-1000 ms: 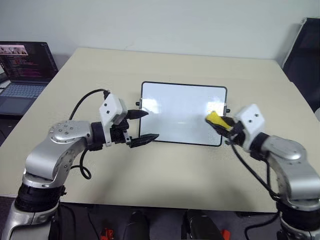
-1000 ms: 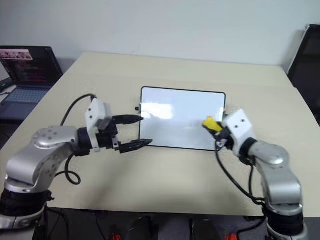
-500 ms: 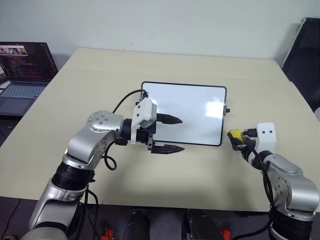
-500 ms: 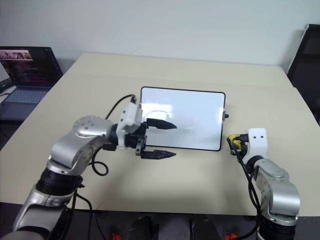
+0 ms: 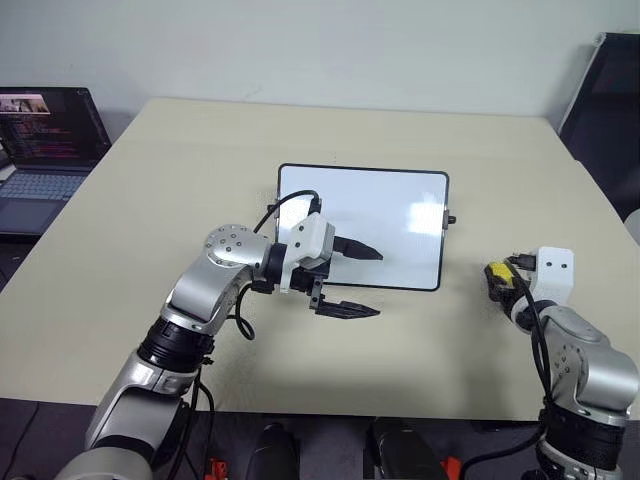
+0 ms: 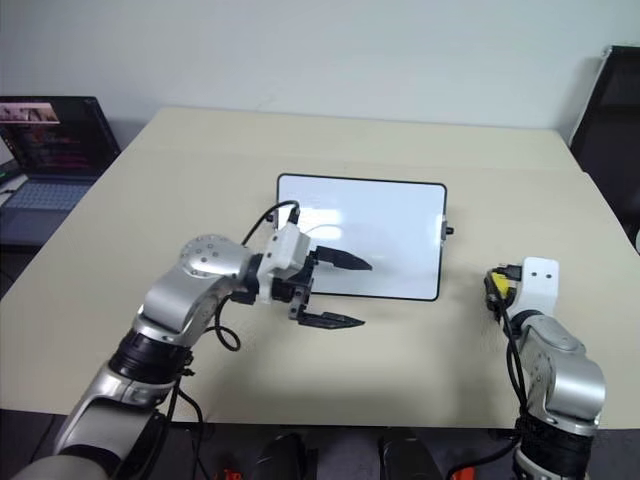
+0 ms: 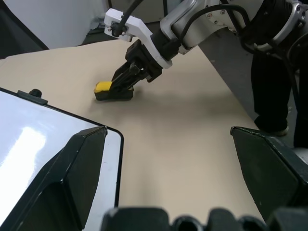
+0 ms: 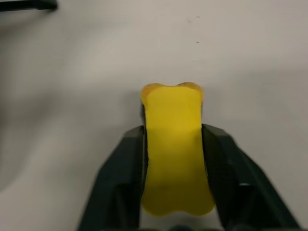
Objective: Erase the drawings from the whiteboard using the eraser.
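Observation:
The whiteboard [image 5: 385, 205] lies flat in the middle of the table, black-framed. The drawings are out of view: the board's visible face is plain white with glare patches. The yellow eraser [image 5: 497, 271] with its black underside rests on the table, to the right of the board and off it. My right gripper [image 8: 173, 129] has a finger against each side of the eraser [image 8: 173, 163]. My left gripper [image 5: 376, 283] hangs open over the board's near edge, pointing right, with nothing between its fingers [image 7: 72, 168].
An open laptop [image 5: 40, 140] stands on a lower surface beyond the table's left edge. A black chair [image 5: 605, 100] is at the far right. The beige table [image 5: 200, 170] has bare room around the board.
My right gripper carried the eraser off the board's right part, rightward and down to the table. My left gripper swung right, from beside the board's left edge to over its near edge.

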`<state>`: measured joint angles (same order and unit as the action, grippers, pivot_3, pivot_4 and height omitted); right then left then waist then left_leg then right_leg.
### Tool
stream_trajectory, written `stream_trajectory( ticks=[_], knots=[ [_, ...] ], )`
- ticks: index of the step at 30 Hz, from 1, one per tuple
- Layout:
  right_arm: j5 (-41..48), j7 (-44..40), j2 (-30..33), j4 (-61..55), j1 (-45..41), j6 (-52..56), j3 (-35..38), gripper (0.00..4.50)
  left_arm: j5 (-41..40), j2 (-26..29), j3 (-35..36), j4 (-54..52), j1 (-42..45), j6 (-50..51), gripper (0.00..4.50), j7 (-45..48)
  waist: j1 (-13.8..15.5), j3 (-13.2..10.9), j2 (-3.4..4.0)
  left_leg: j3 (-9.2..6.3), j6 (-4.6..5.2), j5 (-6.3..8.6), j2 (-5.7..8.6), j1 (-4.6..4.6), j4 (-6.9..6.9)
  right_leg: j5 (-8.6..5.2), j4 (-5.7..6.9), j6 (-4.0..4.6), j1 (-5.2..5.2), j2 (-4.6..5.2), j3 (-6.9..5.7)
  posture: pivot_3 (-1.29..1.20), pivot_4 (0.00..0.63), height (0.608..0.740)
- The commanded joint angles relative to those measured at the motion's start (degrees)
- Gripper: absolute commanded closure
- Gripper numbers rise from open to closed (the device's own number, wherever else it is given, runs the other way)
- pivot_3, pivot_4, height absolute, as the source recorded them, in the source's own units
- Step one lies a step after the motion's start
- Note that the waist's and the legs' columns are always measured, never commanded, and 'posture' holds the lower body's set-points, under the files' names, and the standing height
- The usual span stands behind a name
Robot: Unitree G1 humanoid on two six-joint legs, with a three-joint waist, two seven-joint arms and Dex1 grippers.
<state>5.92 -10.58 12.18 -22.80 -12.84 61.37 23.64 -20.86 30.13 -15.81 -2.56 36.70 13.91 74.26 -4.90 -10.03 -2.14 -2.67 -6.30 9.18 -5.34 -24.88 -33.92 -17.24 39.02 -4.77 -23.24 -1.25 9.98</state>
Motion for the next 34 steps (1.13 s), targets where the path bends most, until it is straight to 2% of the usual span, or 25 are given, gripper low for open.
stream_trajectory(
  ticks=[1, 4, 8, 12, 14, 17, 22, 26, 30, 34],
  knots=[
    [1.23, 0.36, 1.39, -0.60, -0.16, -2.52, 1.11, 1.11, 0.63, -0.85, 0.23, -0.34, -0.34, -1.73, 0.00, -0.30, 0.00, -0.01, 0.01, 0.00, 0.00, 0.00, 0.00, 0.00, 0.00, 0.00, 0.00, 0.00, 0.00, 0.00, 0.00, 0.00, 0.150, 0.740],
    [1.98, 0.14, 2.06, -0.51, 0.29, -3.60, 0.96, 0.04, 1.33, -1.08, 0.28, -0.29, -1.68, -2.47, 0.00, -0.69, 0.02, 0.00, 0.02, -0.01, 0.00, 0.00, 0.00, 0.00, 0.01, 0.00, 0.00, -0.01, 0.00, 0.00, 0.00, 0.00, 0.150, 0.740],
    [4.06, -2.26, 3.56, -5.19, 1.78, -8.01, -0.28, 0.01, 0.66, 0.15, 3.33, -1.75, -5.05, -0.05, 0.00, -4.45, -0.08, -0.01, 0.08, -0.01, 0.00, 0.00, 0.00, 0.01, 0.00, 0.00, 0.01, -0.01, 0.01, 0.00, 0.00, 0.00, 0.150, 0.740],
    [4.87, -4.66, 3.43, -13.69, 9.46, -14.19, -3.00, 0.01, -3.17, -0.39, 14.58, -9.51, -16.49, 7.05, 0.00, -18.40, -0.27, 0.02, 0.15, -0.04, 0.02, 0.01, -0.07, 0.02, 0.06, -0.03, 0.02, 0.01, 0.00, -0.04, -0.03, 0.00, 0.150, 0.740],
    [1.73, -3.11, 3.25, -13.69, 13.97, -20.99, -4.01, 0.01, -3.44, -2.32, 18.74, -14.95, -22.72, 10.06, 0.00, -26.29, -0.15, 0.05, 0.16, -0.05, 0.02, 0.02, -0.10, 0.03, 0.15, -0.14, 0.02, 0.06, 0.00, -0.04, -0.05, 0.00, 0.150, 0.740],
    [-3.36, 0.85, 1.50, -11.00, 19.81, -35.86, -4.90, 0.01, 0.34, -7.17, 23.66, -22.85, -32.66, 8.64, 0.00, -38.53, 0.27, 0.05, 0.15, -0.04, 0.01, 0.03, -0.05, 0.00, 0.12, -0.21, -0.02, 0.04, 0.02, 0.03, -0.08, 0.00, 0.150, 0.740],
    [2.93, -0.03, -4.48, -9.26, 25.23, -43.69, -3.38, 0.01, 7.81, -12.78, 27.50, -26.76, -41.32, 5.97, 0.00, -52.74, 0.62, 0.12, 0.07, -0.03, 0.02, -0.01, 0.16, 0.08, -0.09, -0.20, 0.00, 0.24, 0.13, 0.24, -0.03, 0.00, 0.150, 0.740],
    [4.87, 0.56, -6.45, -8.94, 28.84, -45.74, -2.68, 0.01, 11.40, -15.47, 29.79, -24.95, -42.31, 6.31, 0.00, -61.06, 0.30, 0.15, 0.06, -0.05, 0.06, -0.04, 0.27, 0.26, -0.12, -0.15, 0.00, 0.29, 0.04, 0.33, 0.02, 0.00, 0.150, 0.740],
    [7.32, 1.16, -7.80, -10.37, 32.73, -44.44, -2.04, 0.01, 11.82, -15.34, 28.92, -22.01, -40.12, 6.37, 0.00, -61.99, 0.24, 0.23, -0.08, -0.07, 0.09, -0.05, 0.75, 0.26, -0.15, -0.15, -0.10, 0.26, 0.06, 0.66, 0.21, 0.00, 0.150, 0.740],
    [8.48, 0.29, -5.73, -8.95, 33.18, -43.25, -1.40, 0.01, 13.07, -16.24, 26.55, -19.50, -36.63, 5.20, 0.00, -63.40, 0.13, 0.24, -0.10, -0.08, 0.10, -0.06, 0.75, 0.24, -0.16, -0.15, -0.14, 0.26, 0.05, 0.67, 0.20, 0.00, 0.150, 0.740]
  ],
)
